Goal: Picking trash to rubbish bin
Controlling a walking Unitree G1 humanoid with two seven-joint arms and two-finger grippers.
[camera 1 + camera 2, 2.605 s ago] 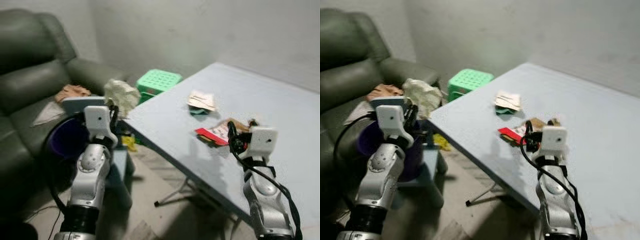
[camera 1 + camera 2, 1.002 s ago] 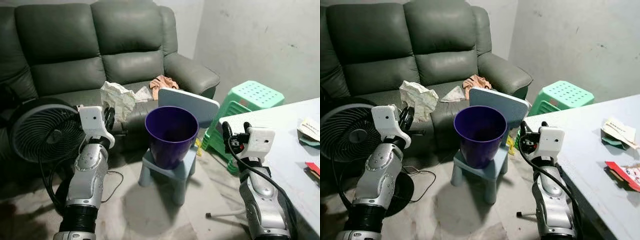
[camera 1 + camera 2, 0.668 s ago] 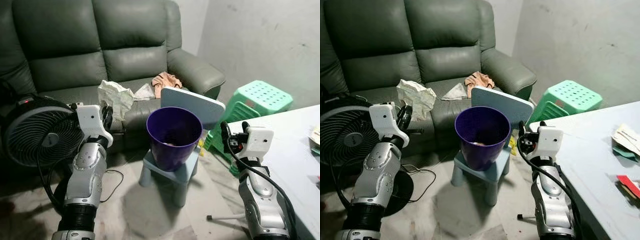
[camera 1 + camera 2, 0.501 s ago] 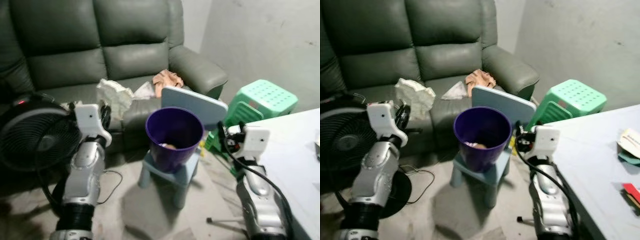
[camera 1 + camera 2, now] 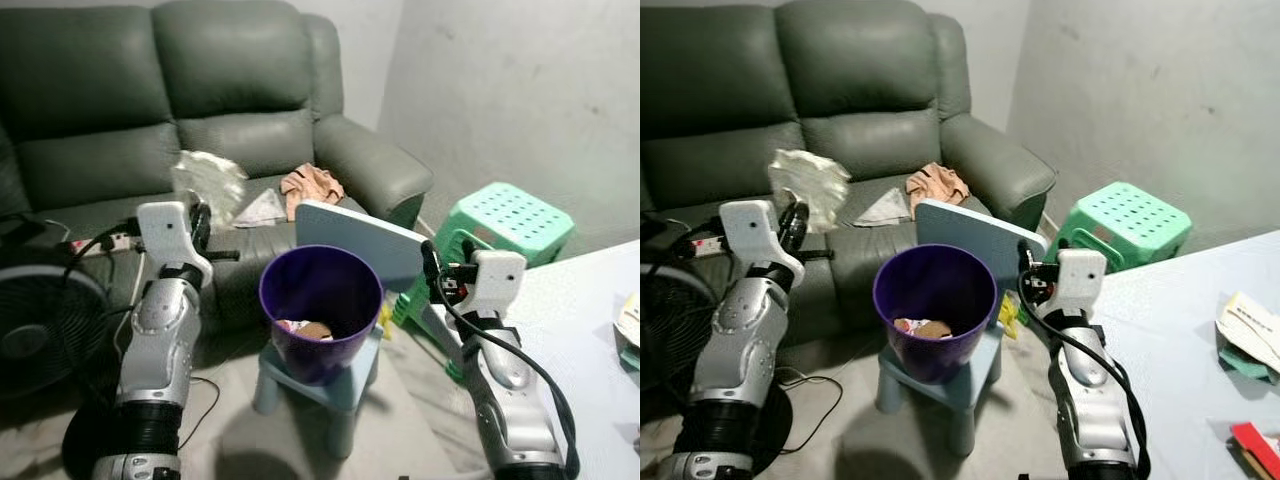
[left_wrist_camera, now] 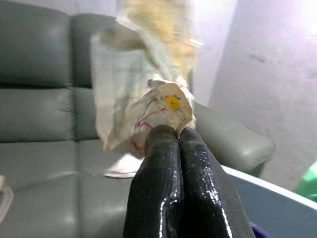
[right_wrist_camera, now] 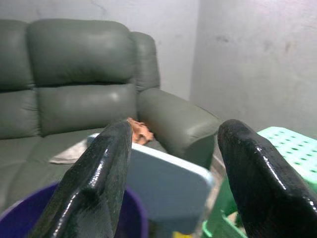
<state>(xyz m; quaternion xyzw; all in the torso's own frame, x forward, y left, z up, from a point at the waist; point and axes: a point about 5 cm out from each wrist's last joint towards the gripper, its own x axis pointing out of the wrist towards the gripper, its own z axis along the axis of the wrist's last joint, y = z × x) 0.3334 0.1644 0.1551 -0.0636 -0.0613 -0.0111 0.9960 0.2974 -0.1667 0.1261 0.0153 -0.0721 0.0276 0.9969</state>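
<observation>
Left hand point(image 6: 171, 136) clamped on crumpled wrapper point(image 5: 208, 180), right hand point(image 7: 173, 148) spread apart beside purple bin point(image 5: 318, 310)

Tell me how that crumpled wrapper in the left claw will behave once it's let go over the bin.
The crumpled wrapper looks thin and creased, so probably light and floppy. Pinched by the left claw at one corner, it may flutter rather than drop straight, possibly missing the purple bin.

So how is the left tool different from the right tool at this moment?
The left tool is shut on a crumpled wrapper; the right tool is open and holds nothing. The left tool is raised beside the purple bin, the right tool on the bin's other side. Both have black fingers.
</observation>
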